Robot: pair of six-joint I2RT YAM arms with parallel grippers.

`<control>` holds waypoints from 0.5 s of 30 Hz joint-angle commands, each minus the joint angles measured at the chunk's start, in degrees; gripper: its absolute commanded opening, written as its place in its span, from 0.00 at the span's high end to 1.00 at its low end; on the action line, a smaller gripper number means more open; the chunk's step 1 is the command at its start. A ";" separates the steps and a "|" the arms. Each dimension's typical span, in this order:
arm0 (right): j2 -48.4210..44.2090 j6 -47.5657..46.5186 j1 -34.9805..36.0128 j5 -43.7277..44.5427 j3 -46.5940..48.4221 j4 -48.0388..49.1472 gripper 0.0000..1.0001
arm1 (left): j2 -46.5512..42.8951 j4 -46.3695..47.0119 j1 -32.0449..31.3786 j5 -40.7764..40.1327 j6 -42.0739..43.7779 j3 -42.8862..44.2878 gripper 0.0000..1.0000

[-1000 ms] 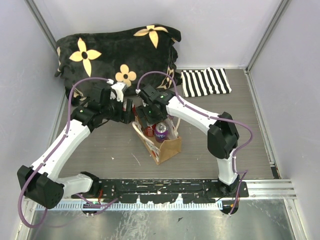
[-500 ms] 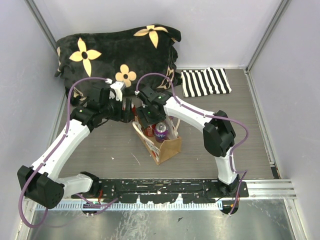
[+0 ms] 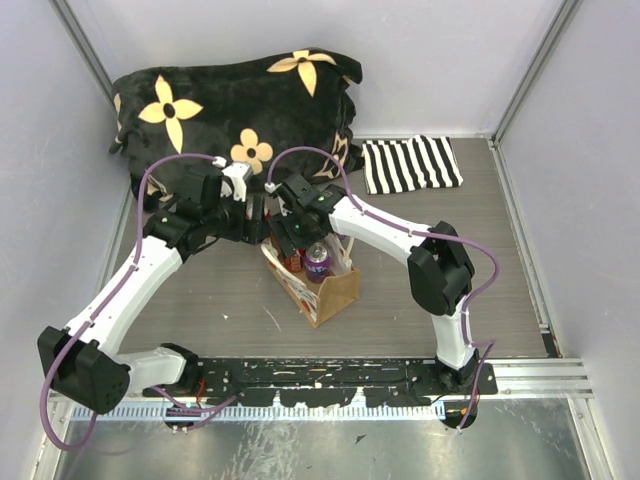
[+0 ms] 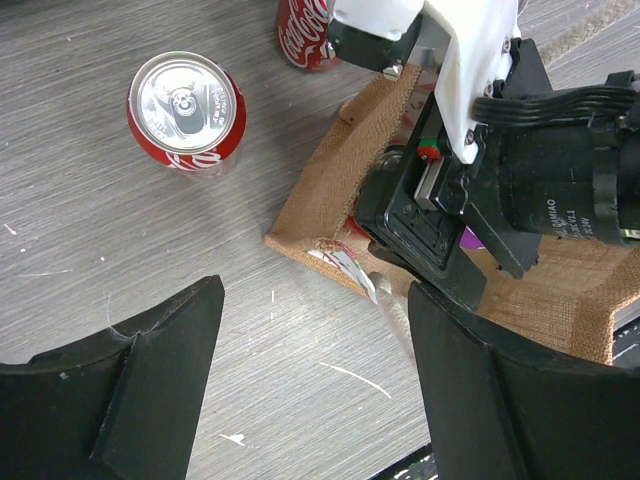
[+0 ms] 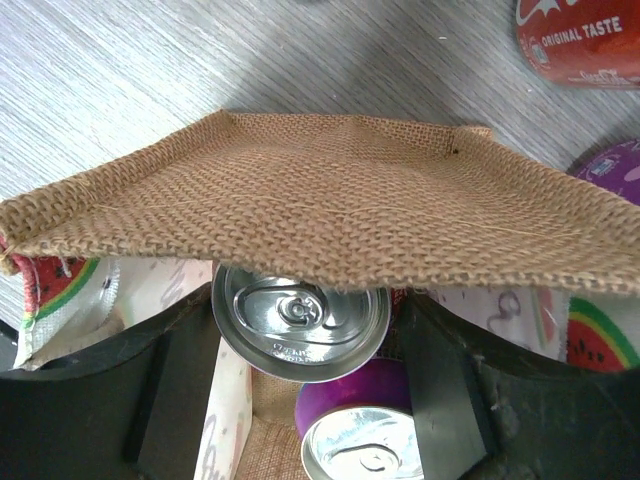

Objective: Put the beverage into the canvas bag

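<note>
Can (image 5: 300, 322) partly behind canvas bag (image 5: 280, 200) wall

Both arms extended forward, wrists nearly meeting.
Left arm (image 3: 140, 280): left gripper (image 4: 315, 300) jaws wide, holding nothing. Right arm (image 3: 380, 225): right gripper (image 5: 305, 305) pointed down, fingers (image 5: 180, 370) clamping a can (image 5: 300, 325).

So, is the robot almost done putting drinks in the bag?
Partway. A purple can already sits inside the canvas bag. The right claw grips a red can in the bag's mouth, not let go yet. A cola can stands outside on the table.
</note>
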 commanded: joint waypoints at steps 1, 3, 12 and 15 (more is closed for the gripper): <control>-3.85 -2.12 0.98 -4.22 -0.69 5.32 0.82 | 0.81 1.87 0.33 1.10 0.07 1.31 0.19; -4.22 -2.83 1.18 -4.45 -1.16 5.56 0.82 | 1.11 1.91 0.30 1.30 0.07 1.22 0.19; -4.66 -3.65 1.23 -4.27 -2.70 4.77 0.82 | 2.64 4.09 2.95 0.47 -4.07 -3.66 0.20; -4.71 -3.68 1.28 -4.11 -2.76 4.24 0.82 | 2.61 4.74 6.25 0.85 -7.03 -5.17 0.23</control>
